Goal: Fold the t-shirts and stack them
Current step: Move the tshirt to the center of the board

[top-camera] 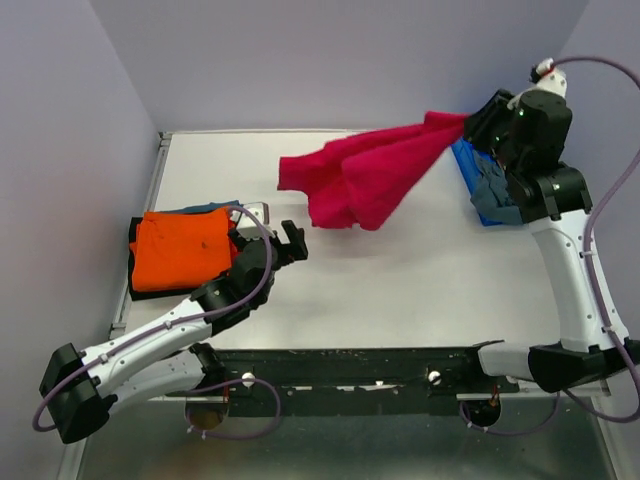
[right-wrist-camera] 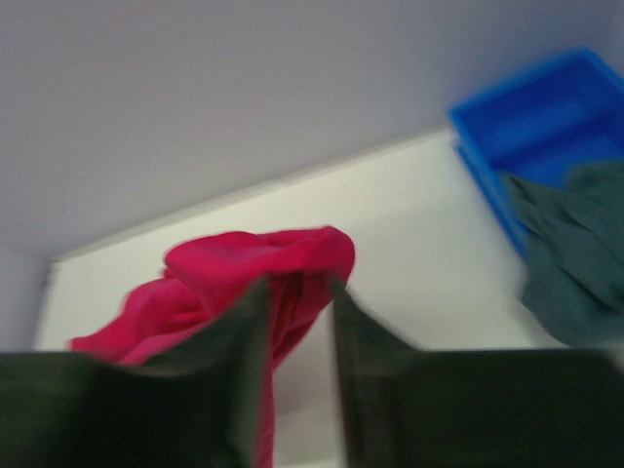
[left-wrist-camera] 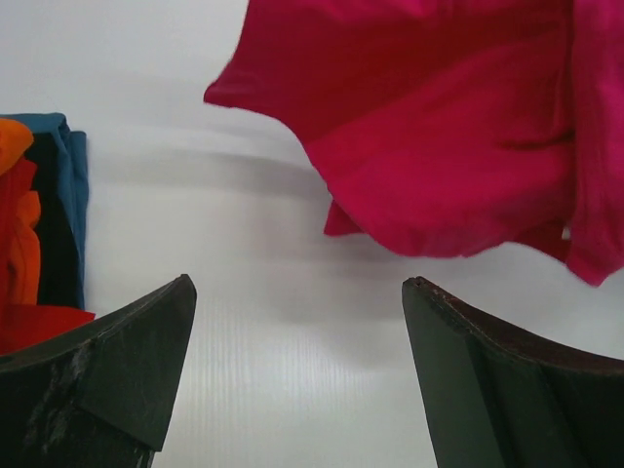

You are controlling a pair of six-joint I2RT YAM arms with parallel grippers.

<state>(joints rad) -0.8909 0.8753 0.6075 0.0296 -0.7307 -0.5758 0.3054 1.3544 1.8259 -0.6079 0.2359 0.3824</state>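
Pinching one crimson tee point(top-camera: 370, 178), right end effector point(top-camera: 466, 122), one folded stack point(top-camera: 180, 250)

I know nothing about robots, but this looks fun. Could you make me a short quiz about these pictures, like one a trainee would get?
1. True or false: the left gripper is clamped on the pink shirt.
2. What colour is the shirt on top of the folded pile? A) black B) orange C) grey
3. Fill in the blank: the grey-blue shirt spills over the edge of the blue ____.

Key
1. False. It is open and empty. The right gripper holds that shirt up.
2. B
3. bin
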